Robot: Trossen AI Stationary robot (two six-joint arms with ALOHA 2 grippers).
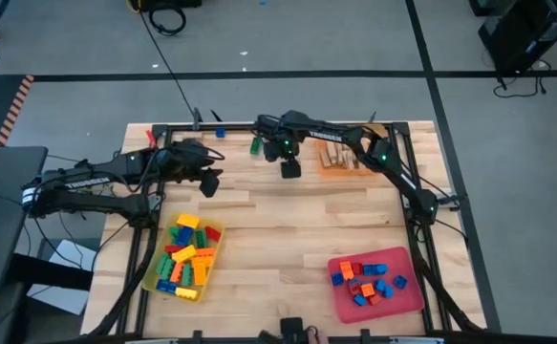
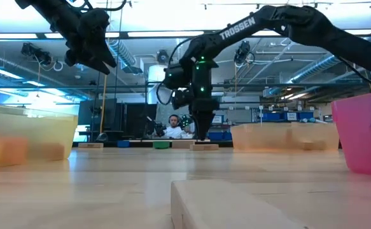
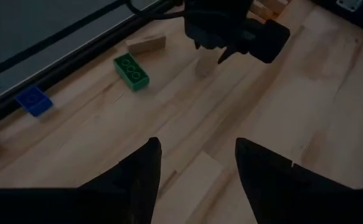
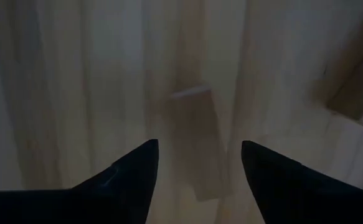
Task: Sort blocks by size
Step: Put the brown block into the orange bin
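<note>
The right arm carries the word TROSSEN in white letters, readable in the low view; the same lettering shows on both arms from above, too small to read surely. The right gripper [image 1: 290,170] hangs low over the far middle of the table [image 1: 278,239], its fingers [image 4: 131,174] apart, with a tan wooden block [image 4: 190,140] lying on the wood just under and between them. The left gripper [image 1: 210,182] hovers higher, near the far left, fingers [image 3: 137,180] apart and holding nothing.

At the far edge lie a green brick [image 3: 131,70], a blue brick [image 3: 34,100] and a tan piece [image 3: 146,43]. A yellow tray [image 1: 184,256] at near left holds yellow, green, orange, red and blue bricks. A red tray [image 1: 374,282] at near right holds small orange and blue bricks. An orange tray [image 1: 343,158] at far right holds tan wooden pieces.
</note>
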